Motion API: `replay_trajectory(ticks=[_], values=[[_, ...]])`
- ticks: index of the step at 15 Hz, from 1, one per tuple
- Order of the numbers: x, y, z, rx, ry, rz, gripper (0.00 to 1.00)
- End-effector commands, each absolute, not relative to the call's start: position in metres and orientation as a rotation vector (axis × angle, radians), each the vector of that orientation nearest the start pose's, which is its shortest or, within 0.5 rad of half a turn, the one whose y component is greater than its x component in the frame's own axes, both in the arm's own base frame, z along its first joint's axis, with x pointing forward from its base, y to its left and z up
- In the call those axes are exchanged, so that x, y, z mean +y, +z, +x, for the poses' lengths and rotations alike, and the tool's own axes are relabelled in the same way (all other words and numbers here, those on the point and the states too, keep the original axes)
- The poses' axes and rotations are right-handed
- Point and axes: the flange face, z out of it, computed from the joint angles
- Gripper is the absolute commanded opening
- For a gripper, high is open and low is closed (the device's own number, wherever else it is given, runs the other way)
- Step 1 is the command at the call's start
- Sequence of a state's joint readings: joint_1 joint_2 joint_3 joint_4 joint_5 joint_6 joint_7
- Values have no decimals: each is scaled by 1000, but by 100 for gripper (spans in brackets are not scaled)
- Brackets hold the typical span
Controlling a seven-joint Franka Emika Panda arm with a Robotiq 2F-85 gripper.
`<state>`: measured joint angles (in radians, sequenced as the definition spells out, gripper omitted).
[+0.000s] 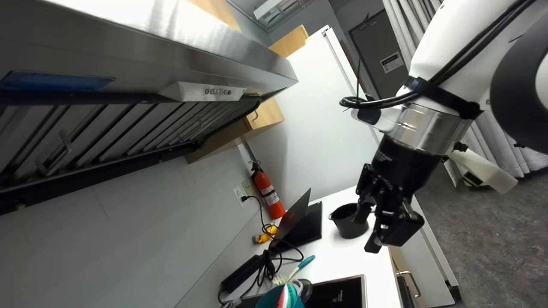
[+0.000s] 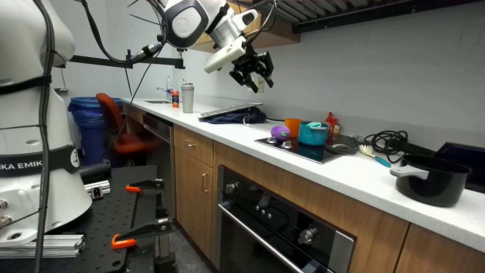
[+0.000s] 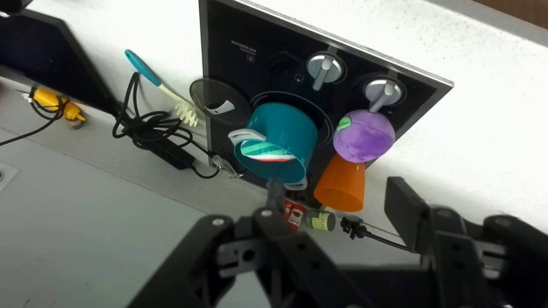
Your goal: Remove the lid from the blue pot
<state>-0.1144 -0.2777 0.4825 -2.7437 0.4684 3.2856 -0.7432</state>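
In the wrist view, the blue pot (image 3: 291, 128) is seen uncovered on the black cooktop (image 3: 269, 35), between its front and back edges, with a striped piece (image 3: 265, 151) in green, white and red held inside. The dark lid (image 3: 215, 94) is laid just beside it, across the cooktop's side edge toward a teal-handled pasta server (image 3: 157, 81), which is placed on the counter (image 2: 352, 174). In an exterior view, the gripper (image 2: 262, 87) is held well above the counter; its jaws are parted, with only air between them. Near the cooktop's opposite side edge, a purple plush (image 3: 364, 136) is set close to the front knobs (image 3: 325, 68), just beside an orange cup (image 3: 342, 185); whether the two touch cannot be told. Red bottles (image 3: 296, 214) are stood near the cooktop's back edge, and a black saucepan (image 2: 434, 181) is placed near the counter's front edge. On the lid's side of the cooktop, a black cable (image 3: 147, 129) is seen coiled.
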Motion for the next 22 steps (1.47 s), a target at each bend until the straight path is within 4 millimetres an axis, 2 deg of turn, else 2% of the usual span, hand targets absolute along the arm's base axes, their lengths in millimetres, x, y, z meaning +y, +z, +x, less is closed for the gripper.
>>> replay_trajectory(ticks=[1,2,3,10,11,22], values=[[117,406,409,-960,-1280,-2912,94],[118,407,403,-959,-1294,-2919,99],[121,409,403,-955,-1307,-2926,100],[136,418,397,-854,-1383,-2951,100],[135,410,403,-913,-1364,-2921,100],[135,408,403,-910,-1356,-2923,100]])
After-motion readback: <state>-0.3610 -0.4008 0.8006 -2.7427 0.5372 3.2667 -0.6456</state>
